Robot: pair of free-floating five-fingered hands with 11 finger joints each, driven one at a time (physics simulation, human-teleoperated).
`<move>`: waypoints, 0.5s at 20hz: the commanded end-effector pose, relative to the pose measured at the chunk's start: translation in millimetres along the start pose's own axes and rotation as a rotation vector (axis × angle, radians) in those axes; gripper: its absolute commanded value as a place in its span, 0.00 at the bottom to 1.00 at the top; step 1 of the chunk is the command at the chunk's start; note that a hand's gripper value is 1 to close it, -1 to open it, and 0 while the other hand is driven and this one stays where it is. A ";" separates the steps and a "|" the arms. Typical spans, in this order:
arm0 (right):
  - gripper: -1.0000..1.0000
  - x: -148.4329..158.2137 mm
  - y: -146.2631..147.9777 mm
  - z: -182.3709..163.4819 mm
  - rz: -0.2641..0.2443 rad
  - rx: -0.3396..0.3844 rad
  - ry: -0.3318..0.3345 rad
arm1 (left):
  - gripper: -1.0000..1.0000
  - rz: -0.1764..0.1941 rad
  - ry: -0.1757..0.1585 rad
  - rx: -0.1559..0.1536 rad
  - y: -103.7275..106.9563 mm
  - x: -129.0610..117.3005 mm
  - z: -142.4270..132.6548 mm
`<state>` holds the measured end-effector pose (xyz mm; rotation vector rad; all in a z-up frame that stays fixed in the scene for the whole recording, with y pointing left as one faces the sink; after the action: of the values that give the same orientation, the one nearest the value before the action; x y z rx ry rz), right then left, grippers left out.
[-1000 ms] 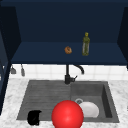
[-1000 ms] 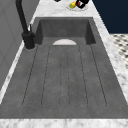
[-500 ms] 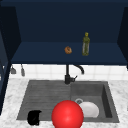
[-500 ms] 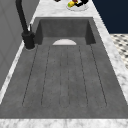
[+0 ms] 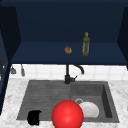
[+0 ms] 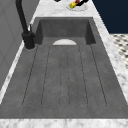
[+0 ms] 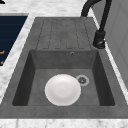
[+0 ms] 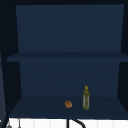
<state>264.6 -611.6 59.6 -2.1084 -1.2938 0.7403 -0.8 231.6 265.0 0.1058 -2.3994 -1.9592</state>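
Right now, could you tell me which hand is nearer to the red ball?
Left, the one I can place: the left hand sits by the sink's front edge, left of the red ball, with a gap between them.

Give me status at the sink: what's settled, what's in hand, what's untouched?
Settled: the white plate lies flat in the sink basin, beside the drain. In hand: nothing that I can see; the left hand is at the sink's front left edge, apart from the red ball. Untouched: the bottle and the small orange item stand on the shelf above.

Navy wall cabinet [image 8: 67, 37] above marble counter [image 6: 117, 62]
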 end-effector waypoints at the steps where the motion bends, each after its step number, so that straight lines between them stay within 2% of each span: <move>1: 0.00 -3.4 -10.0 -20.6 0.005 0.029 -0.058 | 0.50 0.000 0.000 0.000 0.0 0.0 0.0; 5: 0.00 0.5 -12.1 -43.8 0.017 0.054 -0.101 | 0.50 0.000 0.000 0.000 0.0 0.0 0.0; 9: 0.00 6.7 -10.0 -56.8 0.029 0.017 -0.125 | 0.50 0.000 0.000 0.000 0.0 0.0 0.0; 10: 0.00 9.1 -7.4 -58.0 0.027 0.024 -0.114 | 0.50 0.000 0.000 0.000 0.0 0.0 0.0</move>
<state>294.8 -613.6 103.9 -2.1076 -1.2929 0.8430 -0.8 231.6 265.0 0.1058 -2.3994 -1.9592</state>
